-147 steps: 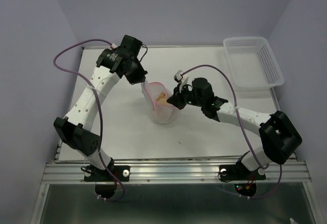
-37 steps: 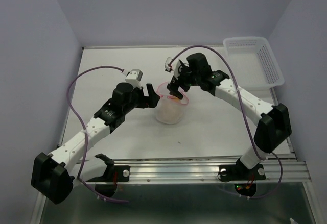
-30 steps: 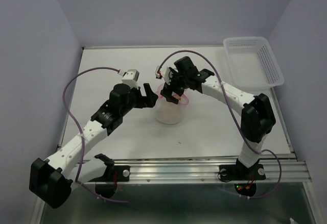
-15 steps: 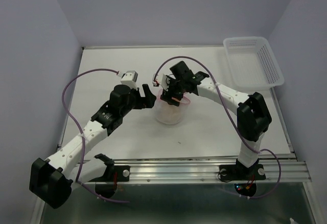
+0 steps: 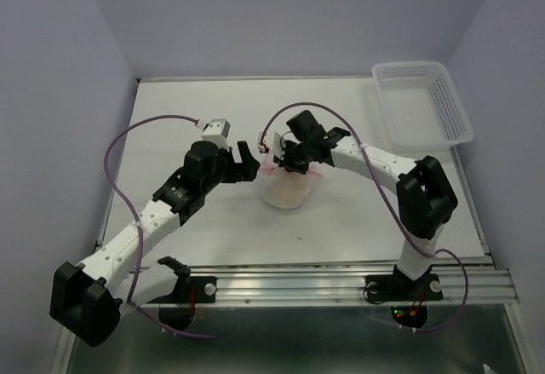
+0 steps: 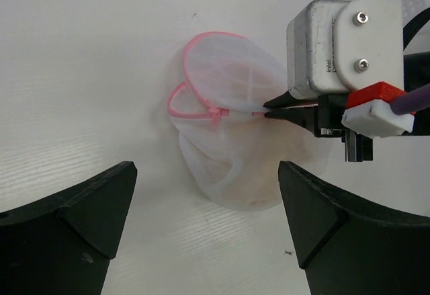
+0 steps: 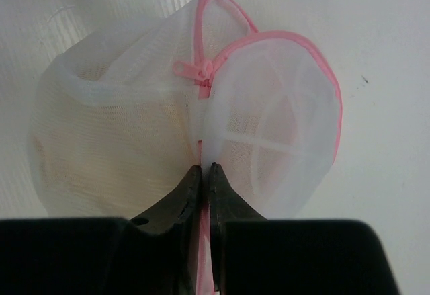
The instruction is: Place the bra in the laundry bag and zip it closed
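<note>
The laundry bag [image 5: 287, 188] sits mid-table, a white mesh pod with a pink rim. Its round lid flap [image 7: 275, 120] stands up beside the body [image 7: 114, 127], and the pink zipper pull [image 7: 199, 72] sits at the seam between them. The bra shows only as a faint peach tint [image 6: 263, 193] through the mesh. My right gripper [image 7: 205, 169] is shut on the bag's rim seam, and its tips [image 6: 267, 111] pinch the mesh there. My left gripper [image 6: 207, 171] is open just left of the bag [image 6: 235, 167], holding nothing.
A white lattice basket [image 5: 422, 105] stands at the back right corner of the table [image 5: 170, 127]. Purple cables loop over both arms. The right arm [image 5: 375, 163] reaches across from the right, above the bag.
My right gripper has come down over the bag and closed on its rim seam. The left gripper has opened and moved lower.
</note>
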`<move>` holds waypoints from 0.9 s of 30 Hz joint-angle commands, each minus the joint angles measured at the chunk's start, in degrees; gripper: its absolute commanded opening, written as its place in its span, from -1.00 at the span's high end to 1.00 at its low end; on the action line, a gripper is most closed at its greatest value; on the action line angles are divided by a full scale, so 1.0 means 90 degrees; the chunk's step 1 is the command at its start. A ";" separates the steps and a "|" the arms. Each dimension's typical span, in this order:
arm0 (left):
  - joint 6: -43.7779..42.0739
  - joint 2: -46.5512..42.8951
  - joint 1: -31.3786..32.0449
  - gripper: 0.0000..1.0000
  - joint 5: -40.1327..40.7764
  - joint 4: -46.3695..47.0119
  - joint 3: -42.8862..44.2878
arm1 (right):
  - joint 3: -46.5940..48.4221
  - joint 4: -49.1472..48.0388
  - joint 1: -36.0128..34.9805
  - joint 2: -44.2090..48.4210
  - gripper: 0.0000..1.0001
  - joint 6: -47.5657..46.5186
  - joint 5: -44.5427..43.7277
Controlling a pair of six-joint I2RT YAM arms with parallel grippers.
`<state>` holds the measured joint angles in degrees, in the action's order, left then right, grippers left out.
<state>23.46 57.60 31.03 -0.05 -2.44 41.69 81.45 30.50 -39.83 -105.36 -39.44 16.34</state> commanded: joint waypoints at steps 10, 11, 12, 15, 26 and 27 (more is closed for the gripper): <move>-0.0068 0.0240 -0.0020 -0.90 -0.0862 0.0914 -0.0043 | -0.1266 -0.1963 -0.0066 0.1853 0.99 -0.0208 0.0216; -0.0078 0.0347 -0.0020 -0.89 -0.0931 0.0964 -0.0014 | -0.1296 -0.1983 -0.0066 0.1911 0.99 -0.0179 0.0216; -0.0116 0.0406 -0.0020 -0.86 -0.1076 0.1041 0.0035 | -0.1354 -0.2021 -0.0066 0.1951 0.99 -0.0169 0.0206; -0.0165 0.0659 -0.0010 -0.76 -0.1204 0.1247 0.0143 | -0.1462 -0.2217 -0.0066 0.2097 0.99 -0.0013 0.0206; -0.0312 0.1753 -0.0020 -0.38 -0.1751 0.1569 0.0514 | -0.1677 -0.2471 -0.0066 0.2244 0.99 0.0495 0.0177; -0.0312 0.1783 -0.0020 -0.34 -0.1761 0.1608 0.0572 | -0.1687 -0.2471 -0.0066 0.2234 0.99 0.0515 0.0177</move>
<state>21.96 73.25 31.00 -13.67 7.70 43.31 66.59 12.34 -39.83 -87.57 -36.64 17.43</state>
